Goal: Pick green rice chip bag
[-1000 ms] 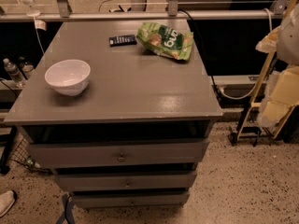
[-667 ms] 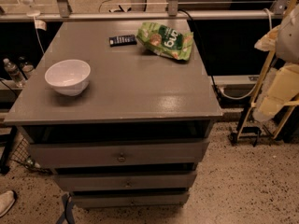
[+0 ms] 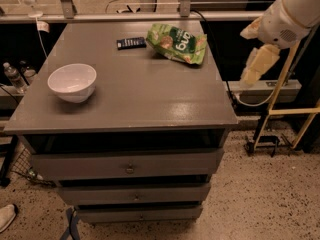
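My hand (image 3: 257,64) hangs off the surface's (image 3: 150,99) right edge, its arm (image 3: 295,9) cut off by the frame. It is open and empty. The green chip bag (image 3: 176,43) lies well to its left, beside a dark packet (image 3: 131,43).

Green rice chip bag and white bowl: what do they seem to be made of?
The green rice chip bag looks like thin glossy plastic film: crinkled, catching light. The white bowl looks like glazed ceramic, perhaps plastic: smooth, softly shiny. The hand hangs right of the table.

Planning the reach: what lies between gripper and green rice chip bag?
Camera view: past green rice chip bag, bare tabletop, a dark cable, then the gripper off-table right.
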Tool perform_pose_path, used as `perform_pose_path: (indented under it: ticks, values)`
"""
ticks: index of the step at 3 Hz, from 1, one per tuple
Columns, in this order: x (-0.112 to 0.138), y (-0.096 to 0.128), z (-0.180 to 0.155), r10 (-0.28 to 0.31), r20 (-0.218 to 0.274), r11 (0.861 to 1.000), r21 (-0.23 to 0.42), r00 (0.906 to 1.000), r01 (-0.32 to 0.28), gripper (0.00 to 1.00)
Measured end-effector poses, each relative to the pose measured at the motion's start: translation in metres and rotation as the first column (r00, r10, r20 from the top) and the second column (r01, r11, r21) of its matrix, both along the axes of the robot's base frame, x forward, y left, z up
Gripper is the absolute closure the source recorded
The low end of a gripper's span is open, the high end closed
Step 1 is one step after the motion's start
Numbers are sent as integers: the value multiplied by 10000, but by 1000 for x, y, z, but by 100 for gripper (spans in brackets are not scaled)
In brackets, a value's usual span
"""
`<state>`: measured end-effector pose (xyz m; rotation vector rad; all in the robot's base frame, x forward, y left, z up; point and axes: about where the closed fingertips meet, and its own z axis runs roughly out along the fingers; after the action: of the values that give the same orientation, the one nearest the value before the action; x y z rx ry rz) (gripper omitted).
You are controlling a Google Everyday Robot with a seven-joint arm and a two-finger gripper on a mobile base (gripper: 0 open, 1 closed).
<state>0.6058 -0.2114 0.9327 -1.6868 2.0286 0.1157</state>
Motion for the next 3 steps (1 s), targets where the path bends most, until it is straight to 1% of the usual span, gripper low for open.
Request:
perform_pose_path:
  ticks: [1,2,3]
  values:
    - [61,8,-17,-4,275,9960,897,9996,-20,0]
    - [79,5,-4,-110,726,9938,1109,9973,29,0]
    - [85,7,-9,-171,830,9906,1364,9964,57,0]
